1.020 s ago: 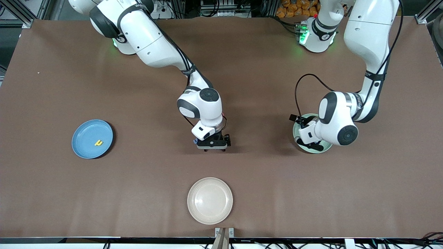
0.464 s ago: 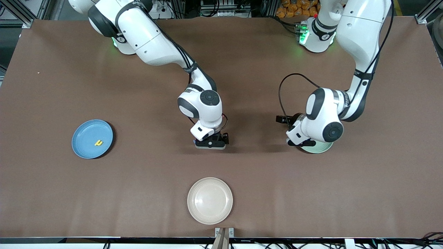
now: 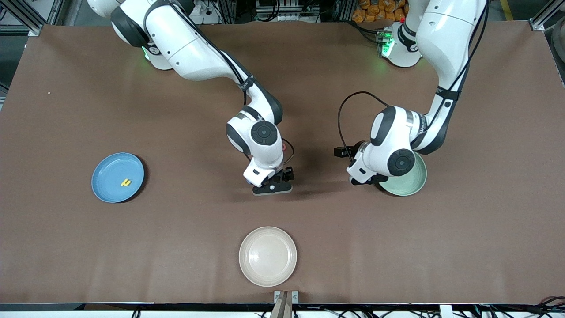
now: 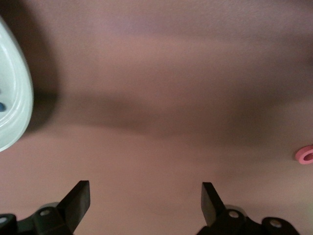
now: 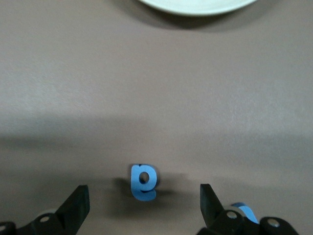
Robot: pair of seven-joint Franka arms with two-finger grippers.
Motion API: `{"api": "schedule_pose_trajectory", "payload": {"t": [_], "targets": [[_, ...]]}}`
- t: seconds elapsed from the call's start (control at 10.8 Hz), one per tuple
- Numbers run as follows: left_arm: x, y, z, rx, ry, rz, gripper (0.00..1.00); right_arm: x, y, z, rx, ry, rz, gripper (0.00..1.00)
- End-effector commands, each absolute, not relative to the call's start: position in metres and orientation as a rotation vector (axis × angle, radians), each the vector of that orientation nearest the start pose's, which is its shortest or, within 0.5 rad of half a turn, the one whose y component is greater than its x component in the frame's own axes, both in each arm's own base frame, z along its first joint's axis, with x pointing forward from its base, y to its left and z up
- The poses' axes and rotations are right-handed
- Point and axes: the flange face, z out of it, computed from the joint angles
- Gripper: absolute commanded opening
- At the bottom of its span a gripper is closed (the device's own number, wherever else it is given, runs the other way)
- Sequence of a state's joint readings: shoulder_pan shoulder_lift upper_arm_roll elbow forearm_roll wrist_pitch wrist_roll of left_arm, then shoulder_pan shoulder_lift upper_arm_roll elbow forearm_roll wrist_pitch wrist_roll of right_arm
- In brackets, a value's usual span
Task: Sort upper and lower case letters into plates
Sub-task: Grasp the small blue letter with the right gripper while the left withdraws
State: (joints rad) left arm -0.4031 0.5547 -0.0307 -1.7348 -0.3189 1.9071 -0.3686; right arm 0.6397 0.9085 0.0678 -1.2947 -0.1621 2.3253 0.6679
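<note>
Partly sorted: yellow letter (image 3: 126,182) sits in blue plate (image 3: 118,177); something small and blue, probably a letter, in mint plate (image 4: 13,105). Right gripper (image 5: 144,205) spread wide, empty, over blue letter (image 5: 144,181). Left gripper (image 4: 145,204) wide, empty, beside mint plate. Pink ring-shaped letter (image 4: 306,154) also left.

The table (image 3: 88,247) wears a matt brown covering, faintly grained; the blue plate (image 3: 110,170), mint plate (image 3: 412,183) and cream plate (image 3: 268,256) look like smooth, slightly glossy plastic. The arms' white shells (image 3: 185,39) shine glossy.

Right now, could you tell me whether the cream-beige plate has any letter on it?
No, the cream-beige plate lies bare, while the light blue plate holds a yellow letter.
</note>
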Motion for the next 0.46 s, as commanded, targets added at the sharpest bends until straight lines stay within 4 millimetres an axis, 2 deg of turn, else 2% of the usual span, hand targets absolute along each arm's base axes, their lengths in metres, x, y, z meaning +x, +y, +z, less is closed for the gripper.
{"api": "schedule_pose_trajectory", "payload": {"t": [0.0, 0.19, 0.37], "targets": [[0.564, -0.288, 0.241, -3.151, -0.267, 0.757, 1.00, 0.599, 0.476, 0.208, -3.069, -0.210, -0.188, 1.00], [0.563, -0.291, 0.241, -3.149, -0.263, 0.759, 1.00, 0.603, 0.467, 0.193, -3.078, -0.203, -0.161, 1.00], [0.565, -0.293, 0.245, -3.156, -0.260, 0.747, 1.00, 0.603, 0.470, 0.182, -3.080, -0.205, -0.153, 1.00]]}}
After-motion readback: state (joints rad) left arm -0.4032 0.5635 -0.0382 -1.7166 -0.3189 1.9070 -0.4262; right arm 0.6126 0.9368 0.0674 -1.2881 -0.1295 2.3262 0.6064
